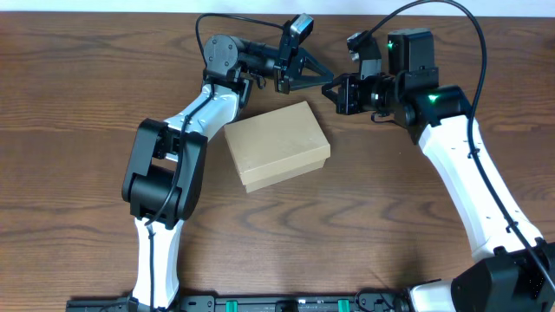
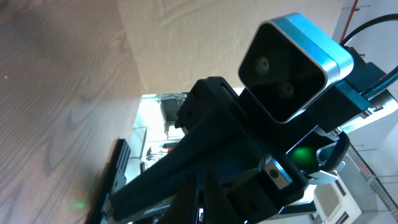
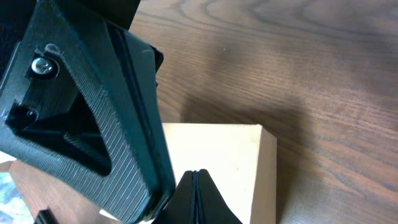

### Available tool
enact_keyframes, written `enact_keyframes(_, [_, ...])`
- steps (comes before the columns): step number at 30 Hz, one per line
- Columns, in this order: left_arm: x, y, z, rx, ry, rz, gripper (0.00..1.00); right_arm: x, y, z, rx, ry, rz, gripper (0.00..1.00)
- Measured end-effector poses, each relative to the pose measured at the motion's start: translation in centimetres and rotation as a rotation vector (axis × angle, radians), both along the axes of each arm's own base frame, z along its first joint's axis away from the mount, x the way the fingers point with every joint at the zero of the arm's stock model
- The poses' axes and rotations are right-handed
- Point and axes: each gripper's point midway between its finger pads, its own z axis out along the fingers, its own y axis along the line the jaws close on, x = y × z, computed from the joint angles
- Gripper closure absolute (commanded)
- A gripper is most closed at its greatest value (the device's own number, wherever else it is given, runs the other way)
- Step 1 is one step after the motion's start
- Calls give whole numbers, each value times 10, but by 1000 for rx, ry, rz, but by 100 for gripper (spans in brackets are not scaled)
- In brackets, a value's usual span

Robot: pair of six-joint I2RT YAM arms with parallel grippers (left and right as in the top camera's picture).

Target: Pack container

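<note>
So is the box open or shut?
Shut. From above, the box shows its flat tan top and front side, the lid's edge standing out a little past the side below. No flap sticks up and none of the inside shows.

**Surface with one item resting on it**
The surface (image 1: pixel 78 104) is dark brown wood, with the grain running side to side in the overhead view. One container (image 1: pixel 277 145), a plain tan cardboard box with its lid down flat, lies directly on the surface near the centre, turned slightly askew to the surface edges.
</note>
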Motion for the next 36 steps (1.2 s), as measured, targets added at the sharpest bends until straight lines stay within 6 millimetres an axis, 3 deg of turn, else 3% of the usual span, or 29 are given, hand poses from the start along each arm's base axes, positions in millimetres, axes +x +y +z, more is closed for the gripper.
enact_keyframes(5, [5, 6, 0, 2, 0, 14, 95, -15, 8, -6, -26, 54, 28, 99])
enact_keyframes(13, [42, 55, -3, 14, 42, 136, 95, -40, 31, -19, -99, 93, 98, 99])
enact_keyframes(18, [58, 71, -10, 40, 144, 174, 94, -47, 42, -20, -113, 88, 129, 99])
enact_keyframes(23, [63, 76, -14, 26, 92, 187, 95, -49, 45, -21, -121, 84, 136, 99])
enact_keyframes(31, [67, 80, -17, -70, -289, 196, 91, -51, 48, -21, -125, 83, 144, 99])
enact_keyframes(36, [78, 79, -43, -43, -187, 216, 92, -53, 51, -22, -128, 89, 140, 99])
